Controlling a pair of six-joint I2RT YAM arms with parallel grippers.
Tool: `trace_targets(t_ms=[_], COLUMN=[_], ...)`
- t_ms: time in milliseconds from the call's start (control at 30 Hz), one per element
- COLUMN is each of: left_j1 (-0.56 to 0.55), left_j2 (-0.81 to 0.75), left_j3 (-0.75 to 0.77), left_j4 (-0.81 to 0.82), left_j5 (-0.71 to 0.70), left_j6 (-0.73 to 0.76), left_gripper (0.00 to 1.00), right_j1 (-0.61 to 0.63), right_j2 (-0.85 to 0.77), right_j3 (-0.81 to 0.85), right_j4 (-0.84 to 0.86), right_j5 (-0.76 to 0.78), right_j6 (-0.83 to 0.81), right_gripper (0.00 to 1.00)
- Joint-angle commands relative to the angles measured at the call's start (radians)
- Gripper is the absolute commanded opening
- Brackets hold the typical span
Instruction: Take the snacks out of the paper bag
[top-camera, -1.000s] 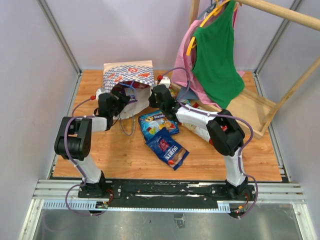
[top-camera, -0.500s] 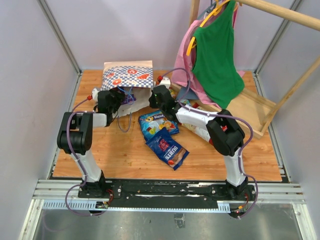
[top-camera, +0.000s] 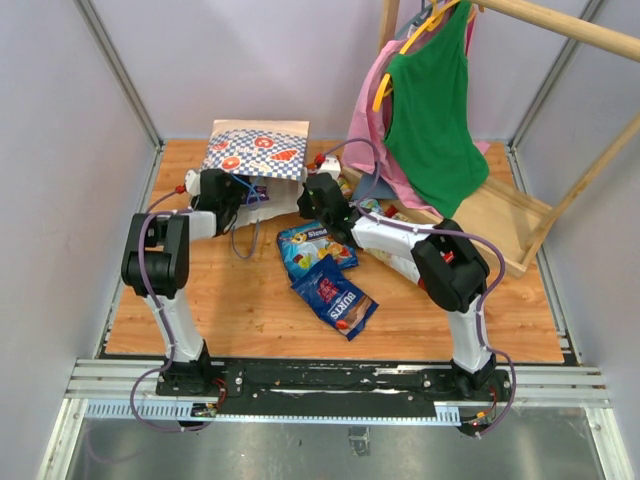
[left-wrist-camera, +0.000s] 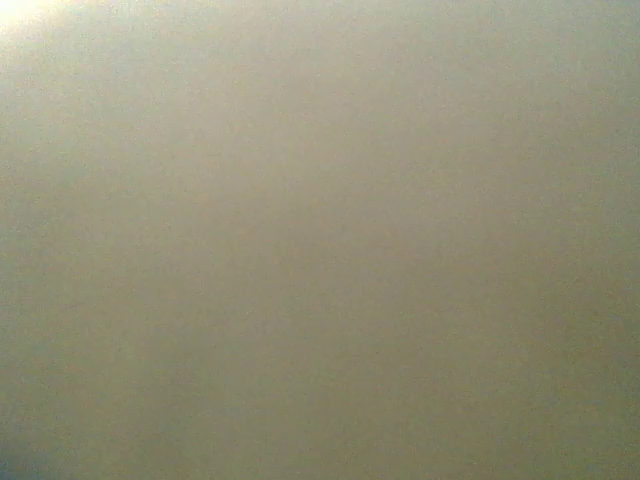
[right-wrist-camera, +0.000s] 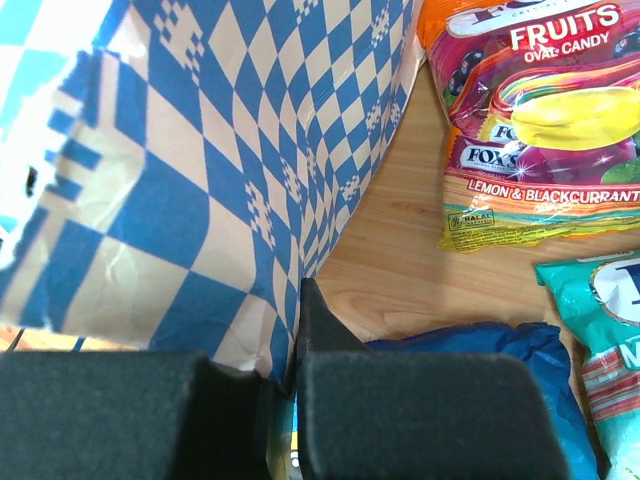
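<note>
**Top external:** paper bag (top-camera: 258, 148) is lying at upper centre-left, its mouth facing down-frame. The left gripper (top-camera: 226, 190) is sitting at that mouth, nearer to the contents; whether its fingers are spread cannot be told. The right gripper (top-camera: 312, 190) is sitting at the bag's right edge. Blue packet (top-camera: 312, 245) and dark-blue packet (top-camera: 338, 298) are lying out on the table (top-camera: 200, 300).

**Left wrist:** showing only blank tan blur.

**Right wrist:** fingers are pressing together, seemingly pinching the checked paper. Glossy fruit-candy packet (right-wrist-camera: 540, 120) is lying upper right, just beside the bag.

Blue-and-tan checks on paper bag (right-wrist-camera: 200, 170) — candy packet (right-wrist-camera: 540, 120) magenta, orange, yellow; second packet (right-wrist-camera: 500, 350) plain blue.
</note>
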Motion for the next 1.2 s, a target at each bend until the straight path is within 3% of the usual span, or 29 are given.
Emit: trace_targets(t_ms=[0,133,300,633,900,967,1033,1167], left_j1=[0.011,0.013,0.016,0.031,0.046,0.047,0.047,0.047], left_j2=[0.061,0.078,0.092,0.106,0.114,0.109,0.098,0.055], left_j3=[0.064,0.085,0.084,0.067,0.083,0.077,0.070,0.052], left_j4=[-0.102,-0.100,-0.061,0.004,0.000,0.006,0.006,0.002], left_j5=[-0.031,-0.022,0.018,0.075,0.095,0.102,0.108,0.131], left_j6=[0.024,0.043,0.060,0.081,0.091,0.091,0.089,0.096], left_gripper=[1.00,1.00,0.89,0.48,0.28,0.19,0.03,0.00], right_j1=[-0.009,-0.009,-0.011,-0.013,-0.015,-0.014,-0.015,-0.014], right_j2=[-0.038,-0.038,-0.039,-0.031,-0.026,-0.024,-0.024,-0.021], right_j3=[-0.011,-0.008,-0.008,0.001,0.006,0.006,0.007,0.011], right_j4=[0.011,0.010,0.010,0.008,0.005,0.005,0.006,0.001], right_j5=[0.026,0.027,0.027,0.016,0.015,0.018,0.019,0.027], right_j6=[-0.011,-0.013,-0.013,-0.011,-0.010,-0.011,-0.010,-0.003], right_gripper=[0.01,0.01,0.01,0.01,0.01,0.01,0.01,0.01])
